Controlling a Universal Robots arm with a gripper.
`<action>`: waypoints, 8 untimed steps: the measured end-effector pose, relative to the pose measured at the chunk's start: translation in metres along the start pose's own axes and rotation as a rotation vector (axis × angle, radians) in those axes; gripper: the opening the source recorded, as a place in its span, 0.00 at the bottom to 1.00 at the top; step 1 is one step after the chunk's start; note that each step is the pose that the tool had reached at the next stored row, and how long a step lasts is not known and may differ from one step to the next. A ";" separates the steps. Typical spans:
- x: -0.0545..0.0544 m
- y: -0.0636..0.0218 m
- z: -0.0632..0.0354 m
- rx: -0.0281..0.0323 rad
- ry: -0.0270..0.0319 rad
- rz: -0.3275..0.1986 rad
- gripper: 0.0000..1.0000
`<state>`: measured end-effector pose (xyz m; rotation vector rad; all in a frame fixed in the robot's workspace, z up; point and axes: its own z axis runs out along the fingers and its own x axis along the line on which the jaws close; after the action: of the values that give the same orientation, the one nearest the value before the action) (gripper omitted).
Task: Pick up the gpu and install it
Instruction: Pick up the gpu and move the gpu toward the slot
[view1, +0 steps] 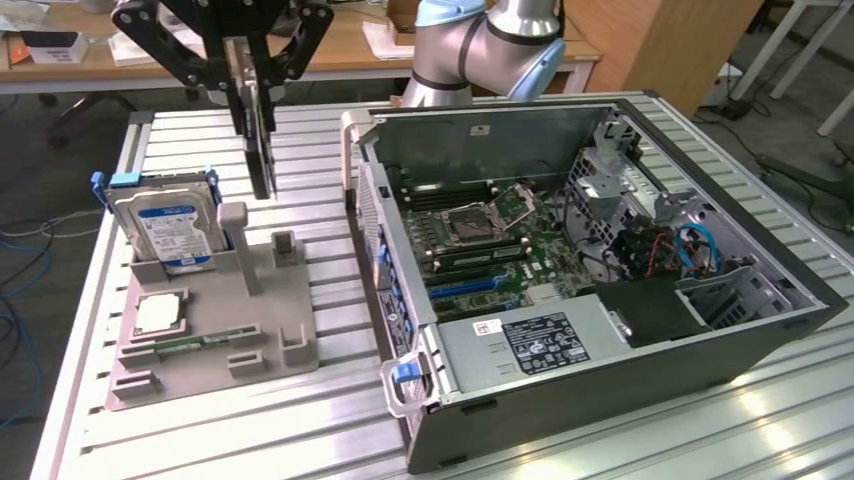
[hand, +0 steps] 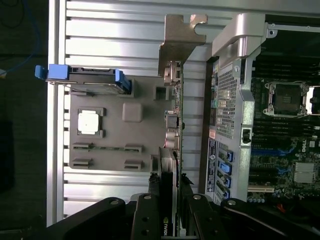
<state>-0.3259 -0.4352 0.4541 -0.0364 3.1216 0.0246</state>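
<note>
While the hand (view1: 254, 72) is clamping the gpu (view1: 258, 150), you're looking at a slatted alu bench (view1: 267, 430) that's carrying the whole setup. The open PC case (view1: 641, 385) is lying on its side toward the exterior view's right. Its motherboard (view1: 507, 250) is facing up and the grey PSU (view1: 527, 340) is sitting at the near end. The arm (view1: 487, 45) is rising behind the case's far wall.

Just beside the case, toward the exterior view's left, a grey holder (view1: 267, 310) is lying flat on the bench. An HDD (view1: 167, 225) w/ blue-white label is standing upright in the holder's far corner.

The gpu is hanging upright and edge-on under the hand, between the HDD and the case, w/ its lower end looking clear above the holder's far part. In the wrist view the gpu (hand: 176, 115) is running over the holder's case-side edge, near the case's outer wall but apart from it. Its silver bracket (hand: 180, 40) is pointing away from the hand (hand: 170, 212). The black fingers (hand: 149, 220) are pressing on both faces of the card, so the jaws are standing partly closed on it, not empty.

A small square CPU chip (view1: 160, 312) is lying flat in a recess of the holder, nearer you than the HDD.
</note>
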 end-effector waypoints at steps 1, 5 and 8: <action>-0.001 0.0000 0.0002 0.0000 -0.0001 0.000 0.26; -0.006 -0.0001 0.0007 -0.0001 -0.0001 0.000 0.26; -0.009 -0.0002 0.0009 0.0000 -0.0001 0.000 0.26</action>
<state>-0.3166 -0.4352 0.4534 -0.0361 3.1215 0.0246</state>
